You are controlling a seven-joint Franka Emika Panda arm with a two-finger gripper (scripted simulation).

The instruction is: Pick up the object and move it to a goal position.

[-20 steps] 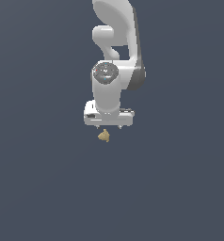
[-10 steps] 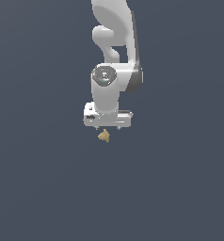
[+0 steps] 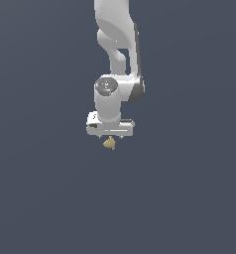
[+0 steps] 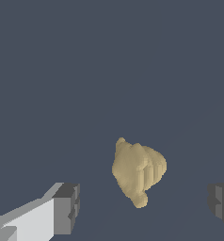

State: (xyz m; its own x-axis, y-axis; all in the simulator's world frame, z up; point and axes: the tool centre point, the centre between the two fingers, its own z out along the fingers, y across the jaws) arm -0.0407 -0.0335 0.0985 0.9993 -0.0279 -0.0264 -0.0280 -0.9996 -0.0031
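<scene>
The object point(image 3: 109, 144) is a tiny tan-golden lumpy cone with a ridged surface, lying on the dark grey floor. In the exterior view my white gripper point(image 3: 111, 137) hangs straight over it, its fingertips just above the object's top. In the wrist view the object point(image 4: 135, 170) lies between the two grey fingertips point(image 4: 67, 209), nearer the middle, with wide gaps on both sides. The gripper point(image 4: 143, 205) is open and touches nothing.
The floor point(image 3: 189, 198) is a plain dark grey surface all around. No other objects, containers or edges show in either view. No goal marker shows.
The gripper has come down a little toward the object. The object has not moved.
</scene>
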